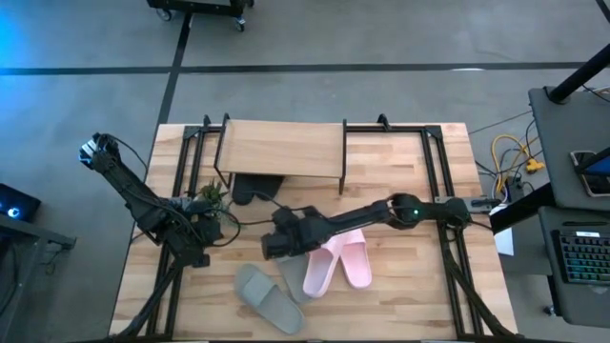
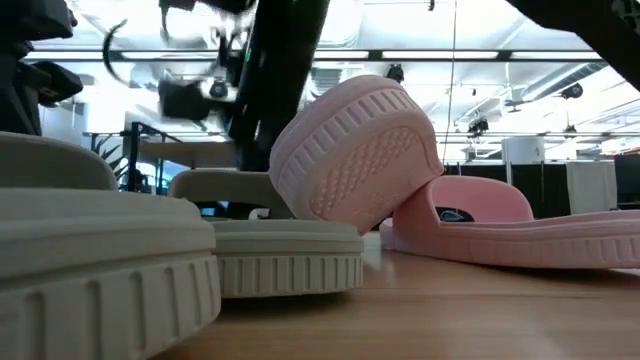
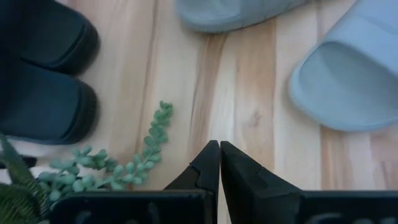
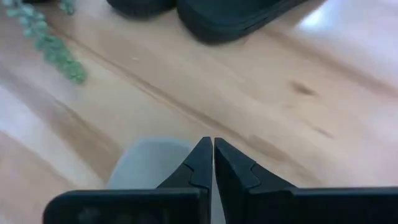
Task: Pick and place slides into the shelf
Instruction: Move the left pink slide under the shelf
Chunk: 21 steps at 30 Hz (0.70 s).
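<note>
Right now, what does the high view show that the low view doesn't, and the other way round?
Only the high view shows the shelf, the black slides under it, the plant, and both arms whole: the left gripper by the plant, the right gripper above a grey-green slide. Only the low view shows one pink slide's ridged sole, tipped up against its mate. Both show the pink and grey-green slides on the table.

small green trailing plant (image 1: 212, 195) on the wooden tabletop (image 1: 410, 295), keyboard (image 1: 583, 257) off right

Six slides (image 1: 269, 297), perhaps; one shelf (image 1: 281, 148).
</note>
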Each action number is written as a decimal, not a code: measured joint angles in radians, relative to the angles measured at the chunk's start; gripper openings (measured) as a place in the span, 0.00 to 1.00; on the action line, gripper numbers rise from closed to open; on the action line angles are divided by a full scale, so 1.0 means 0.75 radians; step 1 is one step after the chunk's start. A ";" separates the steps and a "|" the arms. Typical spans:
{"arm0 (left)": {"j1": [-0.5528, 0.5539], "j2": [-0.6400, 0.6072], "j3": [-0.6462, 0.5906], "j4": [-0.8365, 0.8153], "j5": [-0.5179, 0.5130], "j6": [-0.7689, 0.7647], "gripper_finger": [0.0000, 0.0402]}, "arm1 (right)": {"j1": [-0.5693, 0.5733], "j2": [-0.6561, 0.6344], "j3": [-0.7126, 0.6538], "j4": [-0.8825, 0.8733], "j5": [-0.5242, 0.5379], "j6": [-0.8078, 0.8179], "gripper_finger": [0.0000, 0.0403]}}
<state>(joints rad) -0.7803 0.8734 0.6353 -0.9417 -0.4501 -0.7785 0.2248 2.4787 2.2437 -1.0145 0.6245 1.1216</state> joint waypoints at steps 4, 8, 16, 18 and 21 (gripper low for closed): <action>0.000 -0.004 0.000 0.073 -0.003 0.001 0.00 | 0.025 -0.049 0.147 -0.306 -0.026 -0.184 0.08; 0.000 -0.008 0.000 0.119 -0.002 0.001 0.00 | 0.074 -0.194 0.076 -0.491 -0.119 -0.346 0.17; 0.000 -0.008 -0.001 0.164 -0.004 0.009 0.00 | 0.203 -0.384 0.042 -0.646 -0.268 -0.652 0.37; 0.000 -0.008 -0.001 0.164 -0.011 0.017 0.00 | 0.244 -0.383 0.024 -0.638 -0.268 -0.772 0.40; 0.000 -0.006 -0.001 0.164 -0.020 0.043 0.00 | 0.287 -0.362 -0.031 -0.591 -0.276 -0.877 0.45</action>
<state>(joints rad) -0.7803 0.8688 0.6345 -0.8185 -0.4652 -0.7465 0.4399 2.2071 2.2201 -1.4577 0.4176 0.4640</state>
